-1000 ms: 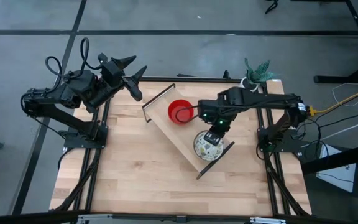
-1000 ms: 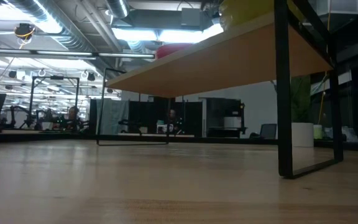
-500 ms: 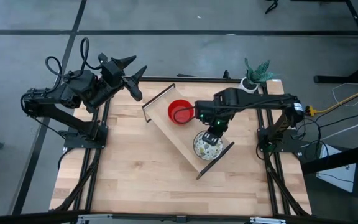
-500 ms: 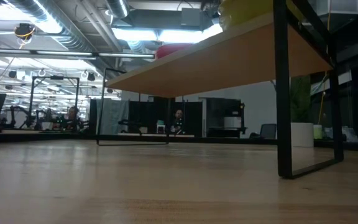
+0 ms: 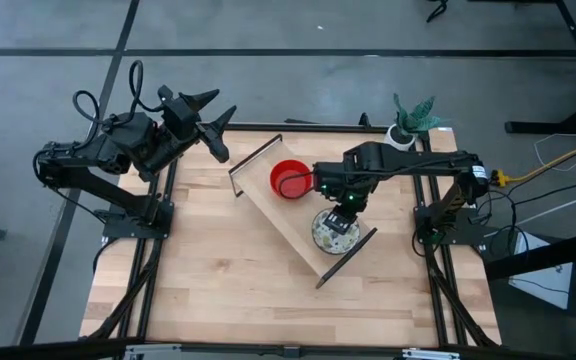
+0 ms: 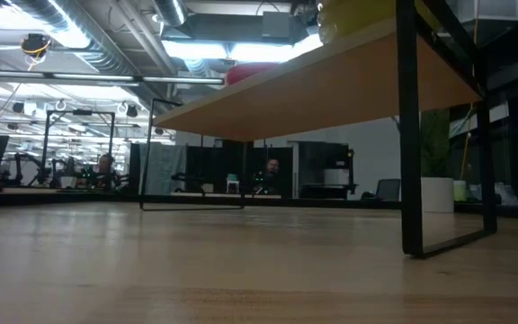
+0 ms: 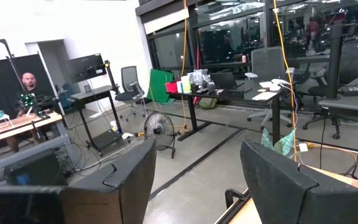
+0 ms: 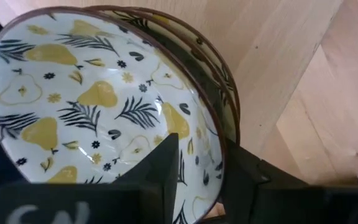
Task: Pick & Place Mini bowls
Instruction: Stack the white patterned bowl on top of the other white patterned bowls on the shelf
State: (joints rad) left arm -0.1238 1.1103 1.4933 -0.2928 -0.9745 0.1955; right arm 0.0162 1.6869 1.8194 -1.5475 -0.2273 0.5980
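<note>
A: Right gripper (image 5: 346, 208) straddles the rim of the patterned bowls (image 8: 98, 106), stacked on the shelf (image 5: 278, 212); grip seems to loosen.

B: Left gripper (image 5: 211, 125) hangs open, well apart at the desk's far corner.

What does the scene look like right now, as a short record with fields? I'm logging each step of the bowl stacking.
Surface: raised wooden shelf standing on the table
Patterned bowls: stack of patterned bowls on the shelf; rims of nested bowls show in the right wrist view
Red bowls: red bowls on the same shelf, apart from the patterned stack
Right pincer: right pincer over the patterned stack, one finger inside the top bowl's rim, one outside
Left pincer: left pincer open, raised past the table's far left corner
Other: potted plant at the far right corner
</note>
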